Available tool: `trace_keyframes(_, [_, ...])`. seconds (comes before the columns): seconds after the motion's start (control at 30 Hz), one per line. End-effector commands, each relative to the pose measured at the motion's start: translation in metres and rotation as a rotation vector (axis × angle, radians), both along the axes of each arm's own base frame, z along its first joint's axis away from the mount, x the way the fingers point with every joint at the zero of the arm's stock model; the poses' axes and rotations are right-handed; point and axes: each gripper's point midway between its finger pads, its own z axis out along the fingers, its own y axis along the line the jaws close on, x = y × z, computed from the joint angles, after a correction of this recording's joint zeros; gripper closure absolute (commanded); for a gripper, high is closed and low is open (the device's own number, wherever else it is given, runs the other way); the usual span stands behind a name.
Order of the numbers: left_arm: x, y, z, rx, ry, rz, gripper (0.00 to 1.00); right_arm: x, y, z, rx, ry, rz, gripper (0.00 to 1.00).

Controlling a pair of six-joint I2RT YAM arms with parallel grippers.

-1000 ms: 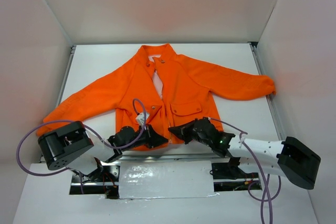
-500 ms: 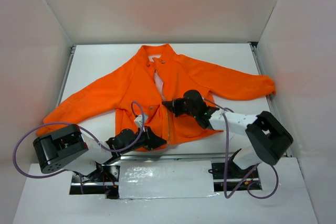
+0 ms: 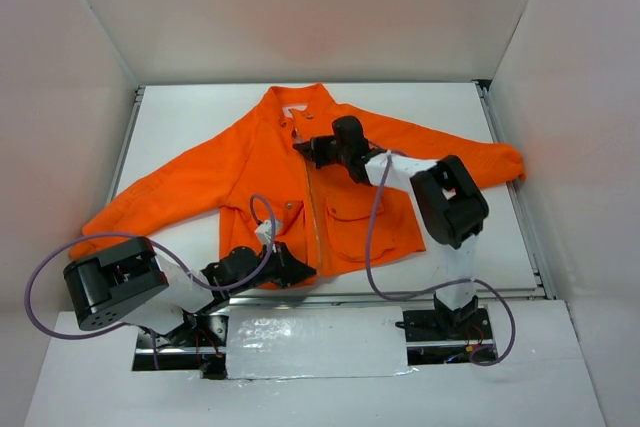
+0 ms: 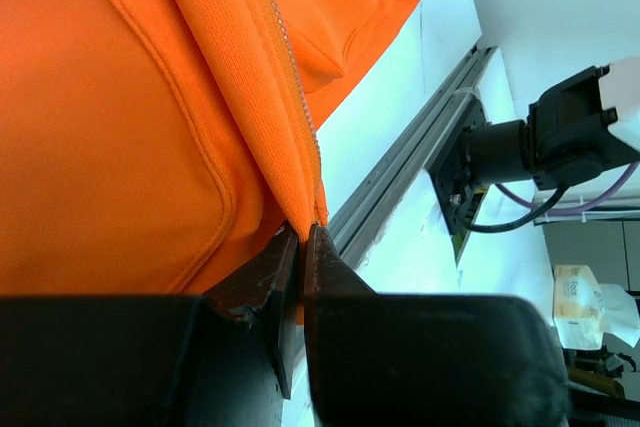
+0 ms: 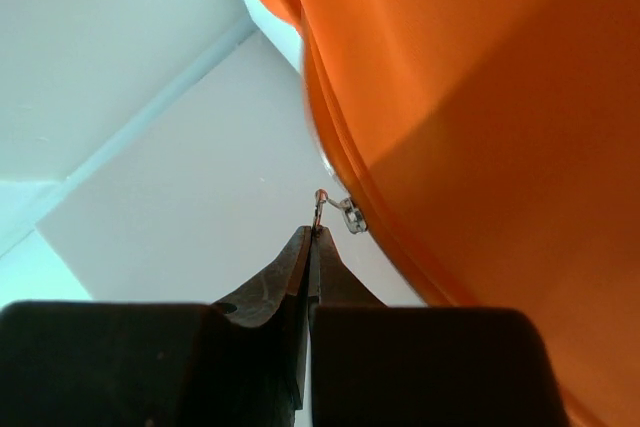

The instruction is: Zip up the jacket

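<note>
Jacket (image 3: 250, 162), orange: zip-up nr. done; L hand (image 4: 302, 237) clamps hem (image 4: 298, 192) at zip base, R hand (image 5: 312, 237) pinches pull (image 5: 321, 207) nr. collar (image 3: 300, 99); next prob. needs last short draw, hem taut.

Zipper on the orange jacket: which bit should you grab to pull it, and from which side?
The little metal pull tab. It sticks out free from the jacket, thin enough to pinch, so come from the open side, off the fabric, as the right end effector does. The left end effector pinches the bottom hem.
</note>
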Motion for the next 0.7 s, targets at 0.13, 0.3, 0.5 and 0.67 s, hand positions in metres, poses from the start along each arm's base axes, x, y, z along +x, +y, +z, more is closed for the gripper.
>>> trace_keyframes(0.13, [-0.017, -0.002, 0.001, -0.007, -0.011, -0.073, 1.0, 0.083, 0.019, 0.028, 0.006, -0.168, 0.078, 1.0])
trace_keyframes(0.3, [-0.017, -0.001, 0.002, -0.011, -0.015, -0.071, 1.0, 0.119, 0.022, 0.02, -0.026, -0.202, 0.134, 1.0])
trace_keyframes(0.5, [-0.019, -0.002, 0.001, -0.012, -0.009, -0.08, 1.0, 0.152, 0.025, 0.001, -0.049, -0.203, 0.155, 1.0])
trace_keyframes(0.67, [-0.019, -0.005, 0.0, -0.016, -0.003, -0.087, 1.0, 0.178, 0.024, -0.008, -0.008, -0.244, 0.156, 1.0])
